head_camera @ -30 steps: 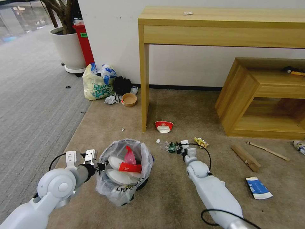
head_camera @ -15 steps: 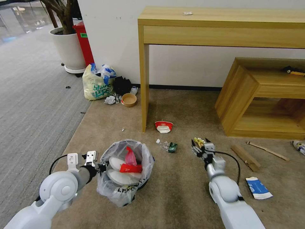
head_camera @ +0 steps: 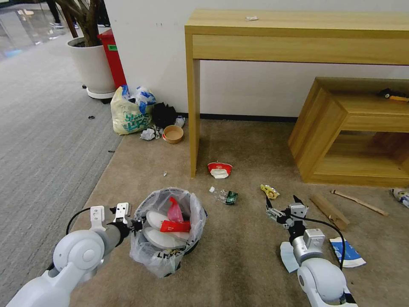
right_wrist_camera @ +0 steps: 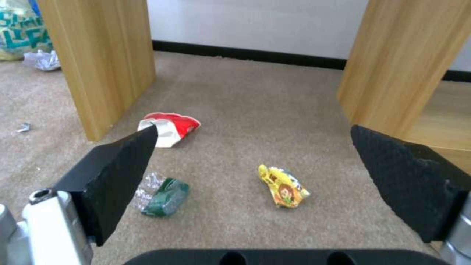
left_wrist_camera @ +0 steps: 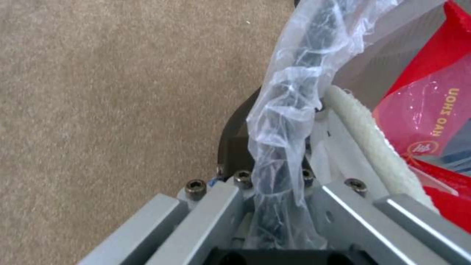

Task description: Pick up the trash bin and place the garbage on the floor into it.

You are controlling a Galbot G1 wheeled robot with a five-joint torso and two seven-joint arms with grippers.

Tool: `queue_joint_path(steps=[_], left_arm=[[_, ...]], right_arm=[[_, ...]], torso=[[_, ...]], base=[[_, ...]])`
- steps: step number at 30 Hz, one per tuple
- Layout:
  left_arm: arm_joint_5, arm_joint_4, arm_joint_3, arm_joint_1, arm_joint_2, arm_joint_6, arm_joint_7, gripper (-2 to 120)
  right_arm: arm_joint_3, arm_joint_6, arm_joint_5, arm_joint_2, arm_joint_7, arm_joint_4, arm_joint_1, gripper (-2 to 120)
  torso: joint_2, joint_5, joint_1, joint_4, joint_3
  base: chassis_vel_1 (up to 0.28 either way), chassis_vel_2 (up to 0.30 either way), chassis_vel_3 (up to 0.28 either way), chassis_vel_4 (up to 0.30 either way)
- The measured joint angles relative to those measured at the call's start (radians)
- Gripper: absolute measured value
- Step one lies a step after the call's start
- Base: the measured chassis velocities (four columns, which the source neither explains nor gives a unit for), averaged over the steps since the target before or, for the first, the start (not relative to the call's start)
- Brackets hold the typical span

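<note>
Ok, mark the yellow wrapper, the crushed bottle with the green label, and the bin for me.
yellow wrapper (right_wrist_camera: pixel 284 187): right wrist view, on the printed middle of the packet.
crushed bottle (right_wrist_camera: pixel 166 195): right wrist view, on its green label.
trash bin (head_camera: pixel 158 261): head view, on the bagged front wall below the rim.

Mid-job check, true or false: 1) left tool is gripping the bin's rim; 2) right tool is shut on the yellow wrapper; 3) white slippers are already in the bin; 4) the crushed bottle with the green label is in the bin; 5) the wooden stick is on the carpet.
1) True: the left tool grips the trash bin by its rim.
2) False: the right tool is open; the yellow wrapper lies on the carpet.
3) True: white slippers are inside.
4) False: the crushed bottle lies on the carpet.
5) True: the wooden stick is there.
</note>
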Motion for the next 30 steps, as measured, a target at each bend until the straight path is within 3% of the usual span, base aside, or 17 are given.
queue_joint_path(steps=[18, 20, 21, 24, 30], left_arm=[[0.023, 0.033, 0.001, -0.013, -0.008, 0.000, 0.024, 0], [0.029, 0.039, 0.004, -0.015, -0.009, 0.000, 0.029, 0], [0.029, 0.039, 0.004, -0.015, -0.009, 0.000, 0.029, 0], [0.031, 0.042, 0.007, -0.017, -0.010, 0.000, 0.030, 0], [0.030, 0.046, 0.012, -0.030, -0.002, 0.000, 0.032, 0]], right_arm=[[-0.066, -0.033, 0.023, -0.017, -0.020, -0.061, 0.045, 100], [-0.094, -0.062, 0.053, -0.047, -0.116, -0.139, 0.097, 100], [-0.094, -0.062, 0.053, -0.047, -0.116, -0.139, 0.097, 100], [-0.152, -0.086, 0.060, -0.105, -0.284, -0.317, 0.221, 100], [-0.275, -0.128, 0.078, -0.176, -0.448, -0.508, 0.403, 100]], torso=[[0.000, 0.0000, 0.000, -0.0001, 0.000], [0.000, -0.0001, 0.000, -0.0002, 0.000], [0.000, -0.0001, 0.000, -0.0002, 0.000], [0.000, 0.0002, 0.000, -0.0002, 0.000], [0.000, -0.0002, 0.000, 0.0003, 0.000]], base=[[-0.132, 0.126, 0.128, -0.129], [-0.063, 0.030, 0.021, -0.021], [-0.063, 0.005, 0.010, -0.021], [0.000, 0.000, 0.000, 0.000], [0.000, 0.000, 0.000, 0.000]])
